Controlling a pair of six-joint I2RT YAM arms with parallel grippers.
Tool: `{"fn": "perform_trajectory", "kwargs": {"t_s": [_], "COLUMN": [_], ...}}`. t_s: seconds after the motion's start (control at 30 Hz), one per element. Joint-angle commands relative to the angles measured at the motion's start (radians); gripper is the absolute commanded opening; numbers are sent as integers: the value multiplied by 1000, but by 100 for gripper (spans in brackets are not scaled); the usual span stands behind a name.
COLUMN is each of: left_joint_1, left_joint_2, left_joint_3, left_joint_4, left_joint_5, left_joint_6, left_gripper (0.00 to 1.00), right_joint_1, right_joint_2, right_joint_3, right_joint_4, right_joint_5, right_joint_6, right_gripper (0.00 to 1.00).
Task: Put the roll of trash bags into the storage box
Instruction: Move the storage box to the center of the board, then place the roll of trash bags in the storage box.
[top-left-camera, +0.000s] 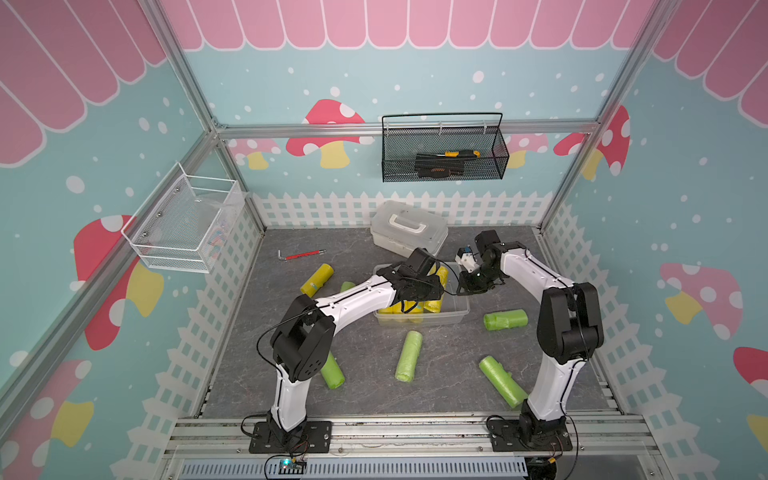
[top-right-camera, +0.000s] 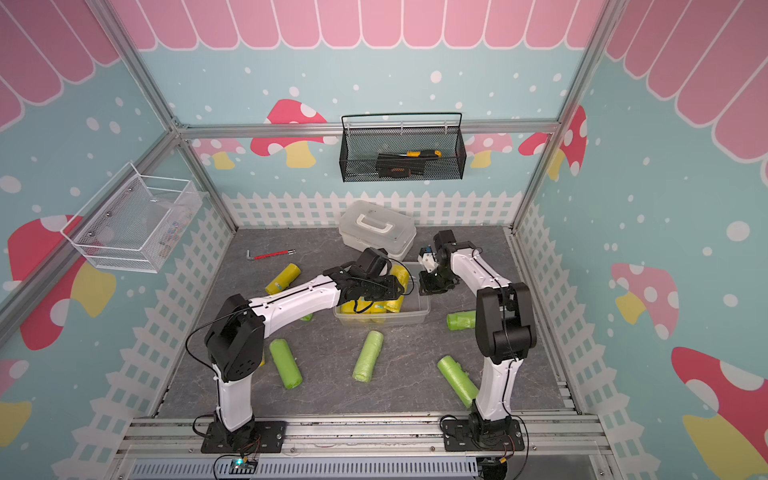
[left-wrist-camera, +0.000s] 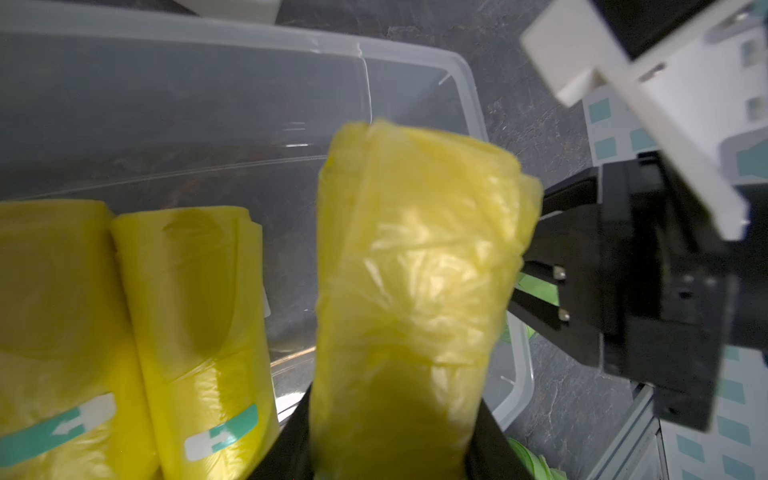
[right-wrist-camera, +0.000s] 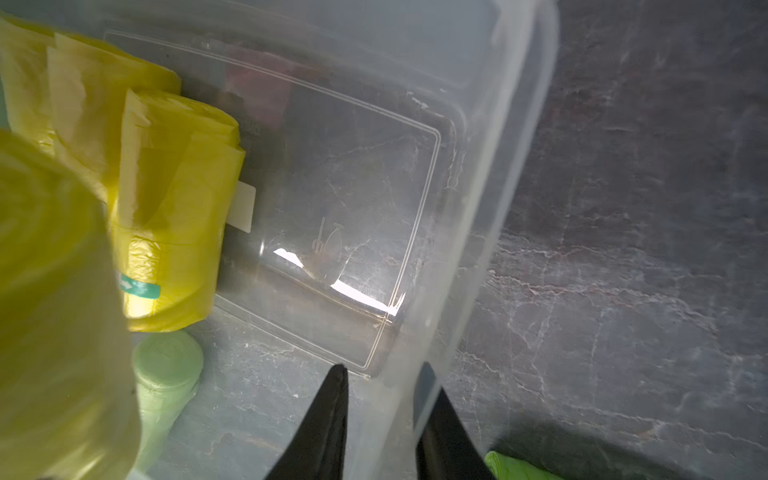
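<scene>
Grey marbled tabletop (top-left-camera: 353, 365) lies beneath. Clamped in the left gripper (left-wrist-camera: 395, 449), a crinkly yellow roll of trash bags (left-wrist-camera: 415, 270) hangs over the storage box (left-wrist-camera: 473, 95), toward its bare 3 o'clock end; the right gripper (right-wrist-camera: 384, 374) pinches that slick clear wall. Lower it parallel beside the packed rolls (left-wrist-camera: 195, 311), soft cylinders, then release low.

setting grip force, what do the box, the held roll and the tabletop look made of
Box: clear, faintly frosted hard plastic, probably; the tabletop shows through it, with glossy glints and moulded lines.
Held roll: thin yellow plastic film, crinkled, translucent, soft sheen.
Tabletop: dark grey, pale veins, matte; stone or a stone-look print, cannot tell.
</scene>
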Motion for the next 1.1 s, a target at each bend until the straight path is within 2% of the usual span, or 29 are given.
{"fn": "perform_trajectory", "kwargs": {"t_s": [0.0, 0.17, 0.47, 0.57, 1.07], "left_joint_1": [-4, -2, -2, -2, -6], "left_joint_2": [2, 32, 126, 132, 109], "left_joint_3": [-37, -53, 1, -2, -3], "left_joint_4": [27, 22, 17, -6, -53], "left_joint_5": [-39, -92, -83, -118, -192], "left_joint_6": [-86, -126, -169, -184, -182], "left_gripper": [38, 41, 44, 48, 56], "right_joint_1": [6, 6, 2, 1, -5], "right_joint_2": [-48, -53, -68, -69, -71], "right_joint_3": [-17, -12, -17, -17, -11], "right_joint_4": [16, 19, 17, 17, 18], "right_joint_5": [-25, -32, -28, -26, -31], "right_joint_6": [18, 21, 19, 17, 12], "right_gripper": [29, 30, 30, 30, 31]}}
